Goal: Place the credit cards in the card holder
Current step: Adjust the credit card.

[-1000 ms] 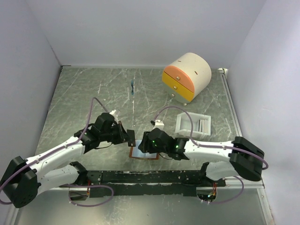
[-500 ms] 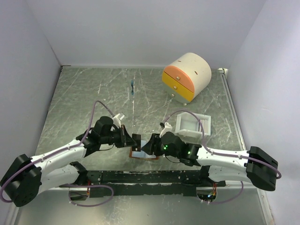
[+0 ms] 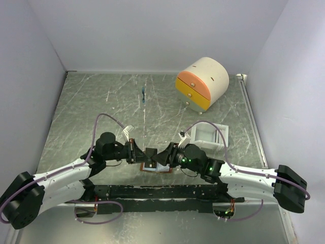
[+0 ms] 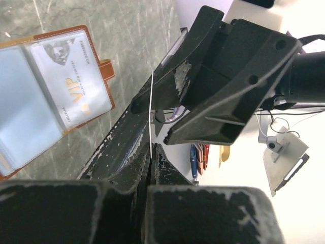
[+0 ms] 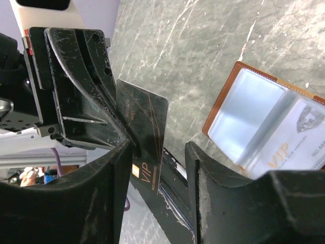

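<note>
Card holder (image 4: 94,38) is showing tan-brown leather with pale blue-grey pockets, and the pale card (image 4: 76,86) is carrying gold VIP lettering. Black card (image 5: 147,132) is showing gold VIP print and thin gold lines. Table (image 3: 101,101) is reading grey-green marble, white-veined.

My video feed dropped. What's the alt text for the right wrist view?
The left hand pinches a dark credit card marked VIP, holding it in the gap between the open fingers of the right hand. To the right, the brown card holder lies open on the table, with a pale VIP card in one clear pocket.
</note>
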You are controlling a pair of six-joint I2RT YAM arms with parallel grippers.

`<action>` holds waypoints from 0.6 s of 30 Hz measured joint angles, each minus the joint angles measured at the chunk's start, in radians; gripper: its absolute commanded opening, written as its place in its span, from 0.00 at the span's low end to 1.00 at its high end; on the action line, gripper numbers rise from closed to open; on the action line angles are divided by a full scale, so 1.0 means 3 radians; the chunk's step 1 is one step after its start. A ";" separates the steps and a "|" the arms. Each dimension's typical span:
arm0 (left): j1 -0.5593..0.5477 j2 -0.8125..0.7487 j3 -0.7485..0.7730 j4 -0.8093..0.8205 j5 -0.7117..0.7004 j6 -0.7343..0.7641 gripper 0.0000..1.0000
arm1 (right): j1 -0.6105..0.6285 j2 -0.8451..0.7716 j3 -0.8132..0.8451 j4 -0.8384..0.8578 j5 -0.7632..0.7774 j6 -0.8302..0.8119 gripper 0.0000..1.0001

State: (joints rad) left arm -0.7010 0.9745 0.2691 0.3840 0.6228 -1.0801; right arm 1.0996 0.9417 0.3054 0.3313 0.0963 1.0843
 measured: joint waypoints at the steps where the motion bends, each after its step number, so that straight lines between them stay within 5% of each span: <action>1: 0.0000 0.0001 -0.0022 0.0057 0.0025 -0.0028 0.07 | 0.0000 0.0006 0.0001 0.0006 -0.0001 0.0001 0.41; 9: 0.0000 -0.0004 -0.0020 0.0072 0.0056 -0.0028 0.12 | -0.0003 0.0020 0.0000 0.0084 -0.0008 0.0008 0.00; 13: 0.0022 -0.0005 0.0028 -0.0106 0.0029 0.0047 0.34 | -0.0019 0.0022 -0.0001 0.0127 -0.0011 0.0010 0.00; 18: 0.0020 -0.0038 0.0223 -0.0584 -0.0164 0.0197 0.43 | -0.0025 -0.0005 -0.0022 0.0209 0.0006 0.0008 0.00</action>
State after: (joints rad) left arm -0.6949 0.9630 0.3359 0.2089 0.5735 -1.0210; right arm 1.0920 0.9401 0.2989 0.3939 0.0982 1.0866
